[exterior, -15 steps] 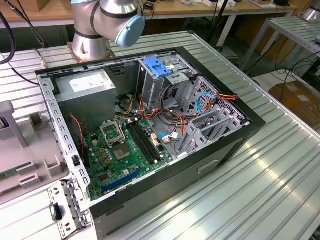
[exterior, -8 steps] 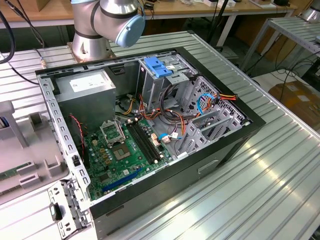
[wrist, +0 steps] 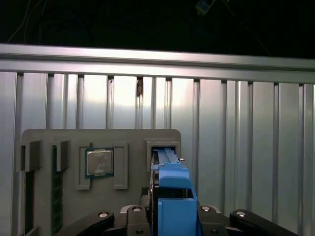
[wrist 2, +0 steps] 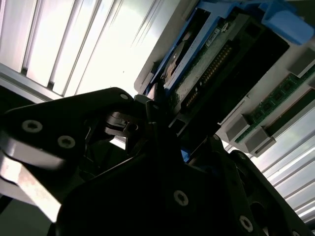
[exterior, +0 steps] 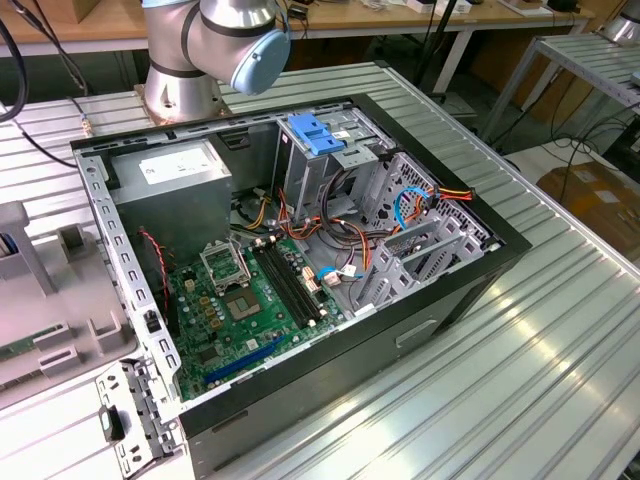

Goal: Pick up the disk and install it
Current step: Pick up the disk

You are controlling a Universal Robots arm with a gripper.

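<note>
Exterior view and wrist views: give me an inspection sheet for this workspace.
Surface: ribbed metal table.
Job's things: disk stands on edge at a slot of the grey holder tray; open computer case lies on the table.
Clutter: processor chip and memory stick in the tray.
Gripper: gripper close against the disk's near end.
Cables: coloured wire bundles inside the case.
Surroundings: wooden workbench, cardboard box on the floor.

a robotics lab: arm base (exterior: 180, 95) on ribbed metal table (exterior: 520, 380), opened computer (exterior: 300, 270).
</note>
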